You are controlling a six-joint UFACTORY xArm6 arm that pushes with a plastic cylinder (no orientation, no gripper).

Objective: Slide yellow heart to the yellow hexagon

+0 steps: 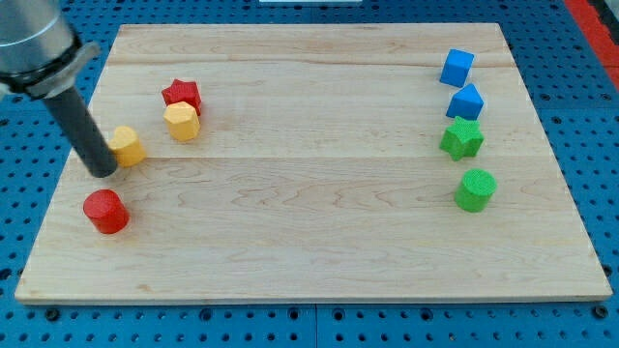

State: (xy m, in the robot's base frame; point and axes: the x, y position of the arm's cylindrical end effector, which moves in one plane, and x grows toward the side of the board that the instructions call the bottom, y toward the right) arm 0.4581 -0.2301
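The yellow heart (128, 145) lies near the board's left edge. My tip (103, 172) is at the heart's lower left, touching or almost touching it. The yellow hexagon (182, 122) lies up and to the right of the heart, a short gap away. A red star (181, 95) sits just above the hexagon, touching it.
A red cylinder (105, 212) lies below my tip near the left edge. At the view's right stand a blue cube (456, 68), a blue block (465, 101), a green star (462, 139) and a green cylinder (475, 189). The wooden board (309, 242) lies on a blue pegboard.
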